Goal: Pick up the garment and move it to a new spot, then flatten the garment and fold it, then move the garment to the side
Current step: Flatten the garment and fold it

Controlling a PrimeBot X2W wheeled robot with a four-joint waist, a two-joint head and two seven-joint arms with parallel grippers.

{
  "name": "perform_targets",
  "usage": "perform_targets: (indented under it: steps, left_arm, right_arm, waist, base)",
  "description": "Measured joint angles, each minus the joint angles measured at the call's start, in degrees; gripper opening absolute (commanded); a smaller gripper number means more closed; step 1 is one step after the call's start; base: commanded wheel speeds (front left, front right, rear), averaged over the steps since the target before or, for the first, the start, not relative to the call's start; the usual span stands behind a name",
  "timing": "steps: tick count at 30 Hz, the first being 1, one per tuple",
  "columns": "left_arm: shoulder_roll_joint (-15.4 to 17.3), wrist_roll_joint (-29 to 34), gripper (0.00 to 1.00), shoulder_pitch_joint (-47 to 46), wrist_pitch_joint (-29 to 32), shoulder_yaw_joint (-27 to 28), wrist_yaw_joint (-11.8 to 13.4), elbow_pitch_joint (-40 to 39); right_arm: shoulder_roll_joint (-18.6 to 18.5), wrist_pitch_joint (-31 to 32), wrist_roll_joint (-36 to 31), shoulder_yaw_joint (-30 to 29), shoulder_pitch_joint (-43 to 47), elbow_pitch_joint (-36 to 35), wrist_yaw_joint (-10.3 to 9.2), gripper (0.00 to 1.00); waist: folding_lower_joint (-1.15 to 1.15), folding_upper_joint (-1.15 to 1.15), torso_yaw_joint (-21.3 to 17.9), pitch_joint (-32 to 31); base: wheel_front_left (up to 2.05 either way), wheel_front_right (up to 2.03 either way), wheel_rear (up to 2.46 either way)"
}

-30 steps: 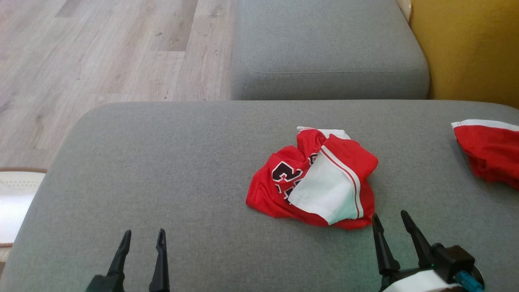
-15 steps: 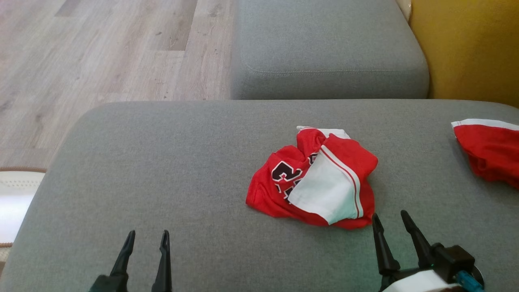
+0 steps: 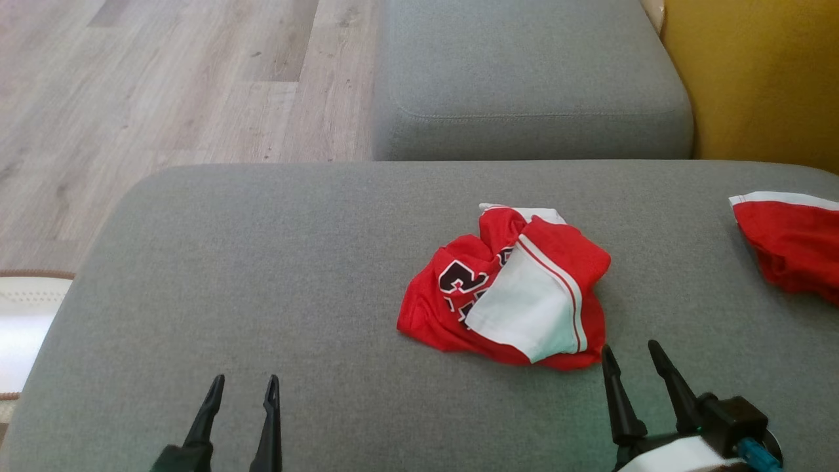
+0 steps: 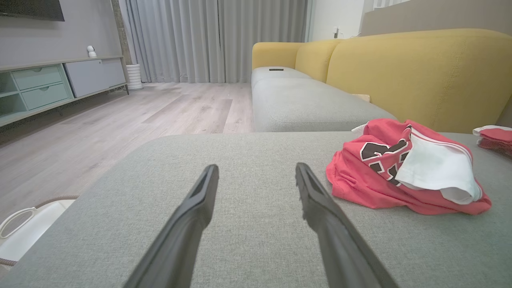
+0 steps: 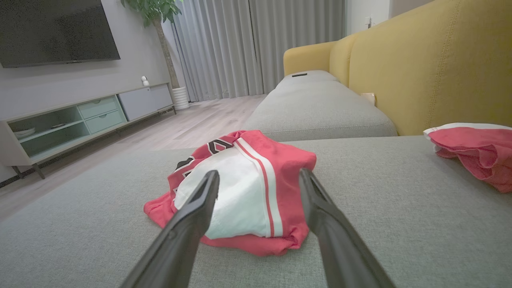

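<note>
Garment (image 3: 505, 295), red and white with dark numerals, is being left crumpled in a heap on the cushion (image 3: 262, 262), somewhat right of the cushion's middle. A white panel edged with red stripes is being shown folded over the heap's top. The right gripper (image 3: 629, 345) is being held over the cushion's near right part, its two dark fingers spread wide and empty, with the tips just beside the garment's near edge; whether a tip is touching the cloth cannot be told. The left gripper (image 3: 245, 378) is being held over the cushion's near left part, well apart from the garment, its fingers likewise spread wide with nothing between them. A second red cloth (image 3: 793, 242) with a white band is being seen at the cushion's right edge, apart from the garment. Beyond the cushion's far edge a grey seat (image 3: 524, 65) is being seen, with a yellow backrest (image 3: 754, 78) at the cushion's far right and wood floor (image 3: 164, 78) at its far left.
</note>
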Motion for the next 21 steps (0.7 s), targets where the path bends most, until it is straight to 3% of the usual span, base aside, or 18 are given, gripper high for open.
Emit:
perform_targets:
  steps: [11, 16, 21]
  left_arm:
    - [0.0, 0.0, 1.00, -0.8, 0.0, -2.0, -0.8, 0.7]
    - [-0.1, -0.7, 1.00, -5.6, 0.0, -8.7, -3.4, 3.6]
    - [-0.1, -3.5, 1.00, -14.4, 0.0, -16.1, -3.6, 10.2]
  right_arm:
    - [0.0, 0.0, 0.1, 0.1, -0.1, -0.3, 0.00, 1.00]
    - [0.0, 0.0, 0.0, 0.5, -0.3, -1.0, 0.00, 1.00]
    - [0.0, 0.0, 0.0, 1.4, -2.1, -2.1, 0.00, 1.00]
  waist:
    - [0.00, 0.00, -0.1, 1.0]
    - [0.00, 0.00, -1.0, 2.5]
    - [0.00, 0.00, -2.5, 4.7]
  base:
    - [0.00, 0.00, 0.00]
    - [0.00, 0.00, 0.00]
    - [0.00, 0.00, 0.00]
